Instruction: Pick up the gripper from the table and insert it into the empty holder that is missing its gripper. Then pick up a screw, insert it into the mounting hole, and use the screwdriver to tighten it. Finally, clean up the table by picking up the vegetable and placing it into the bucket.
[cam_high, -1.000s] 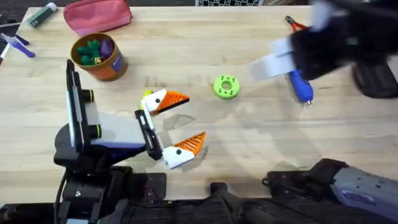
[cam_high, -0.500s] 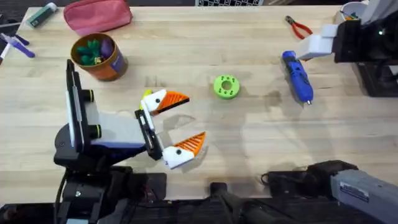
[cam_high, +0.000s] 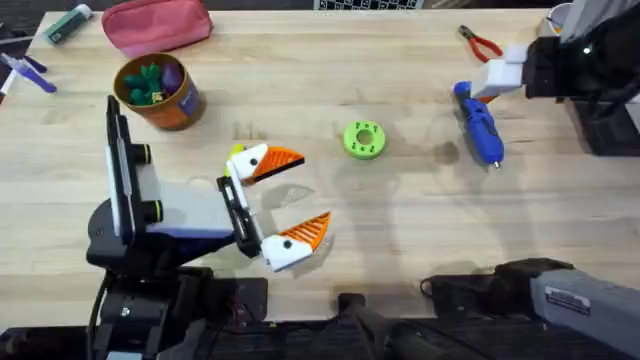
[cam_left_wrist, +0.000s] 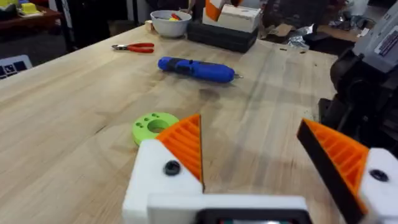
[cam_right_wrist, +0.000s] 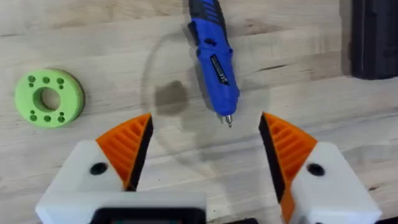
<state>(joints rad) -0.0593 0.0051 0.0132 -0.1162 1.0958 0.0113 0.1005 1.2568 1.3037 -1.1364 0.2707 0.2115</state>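
— Which containers do you see, and what is inside them?

— On the far left of the table (cam_high: 400, 215) stands the bucket (cam_high: 160, 92), orange-brown and upright. Inside it I see green and purple toy pieces and something yellow; I cannot tell if the vegetable is one of them. Just behind it lies a pink pouch (cam_high: 157, 24). In my left wrist view a white bowl (cam_left_wrist: 170, 22) stands at the far edge with small coloured things in it — too small to name.

— And your grippers?

— My left gripper (cam_high: 290, 200) is low over the table with the fingers spread wide and nothing between them. My right gripper (cam_right_wrist: 202, 155) is spread wide too and holds nothing. It hangs above the screwdriver (cam_high: 479, 122), which lies flat on the right side of the table, near the red-handled pliers (cam_high: 479, 43). The green disc (cam_high: 363, 140) lies between my two grippers, apart from both.
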